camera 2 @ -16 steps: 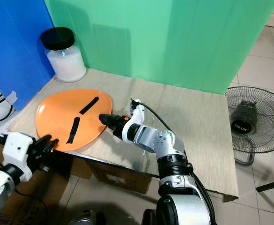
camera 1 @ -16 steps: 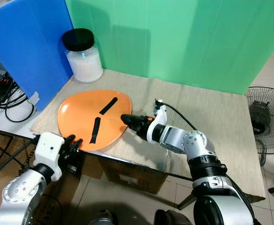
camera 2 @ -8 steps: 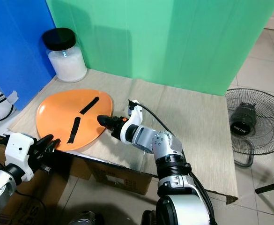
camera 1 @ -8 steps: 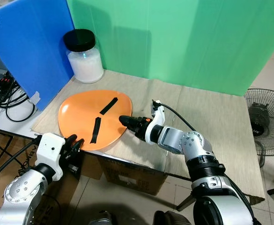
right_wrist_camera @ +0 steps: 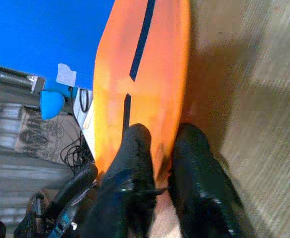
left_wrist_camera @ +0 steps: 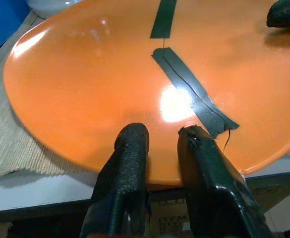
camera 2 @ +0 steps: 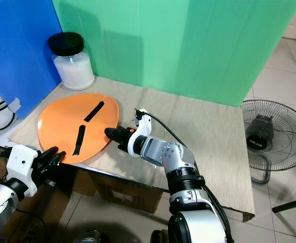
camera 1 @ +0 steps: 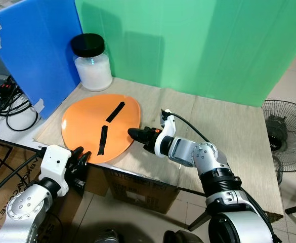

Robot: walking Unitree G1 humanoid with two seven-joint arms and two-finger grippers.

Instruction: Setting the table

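right gripper (camera 2: 110,133): fingers pinch the orange plate (camera 1: 89,126) rim, so you can drag it | left gripper (left_wrist_camera: 159,148): fingers slightly parted at near rim, steadying overhang off table (camera 1: 228,126)

A glossy orange plate (camera 1: 94,124) striped with matt black tape (left_wrist_camera: 192,94) lies on coarse woven cloth (camera 1: 228,126); rough-textured black fingers (left_wrist_camera: 127,163) nearby.
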